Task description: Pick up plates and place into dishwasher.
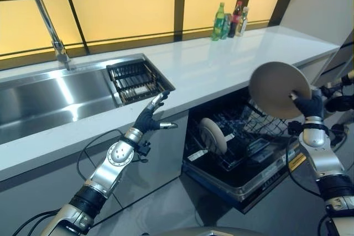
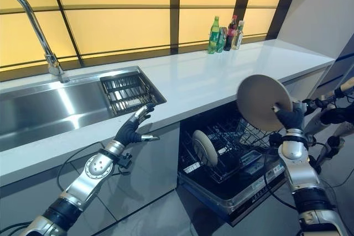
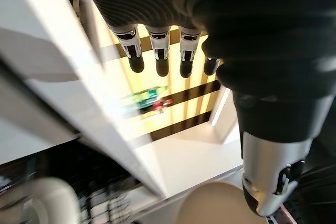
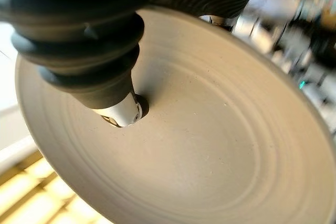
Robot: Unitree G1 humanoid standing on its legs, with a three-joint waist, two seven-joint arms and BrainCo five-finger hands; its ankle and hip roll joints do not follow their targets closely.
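My right hand (image 1: pixel 310 106) holds a round beige plate (image 1: pixel 278 88) upright, pinched at its rim, above the open dishwasher's lower rack (image 1: pixel 243 142). In the right wrist view the thumb (image 4: pixel 123 111) presses on the plate (image 4: pixel 210 145). A white plate (image 1: pixel 213 135) stands on edge in the rack's left part. My left hand (image 1: pixel 148 118) hangs open at the counter's front edge, below the sink's dish rack, holding nothing. Its straight fingers (image 3: pixel 157 59) show in the left wrist view.
A white countertop (image 1: pixel 221 62) runs above the dishwasher. A steel sink (image 1: pixel 50 100) with a tall faucet (image 1: pixel 52 26) and a black dish rack (image 1: pixel 135 81) lies at the left. Three bottles (image 1: pixel 228 21) stand at the counter's back.
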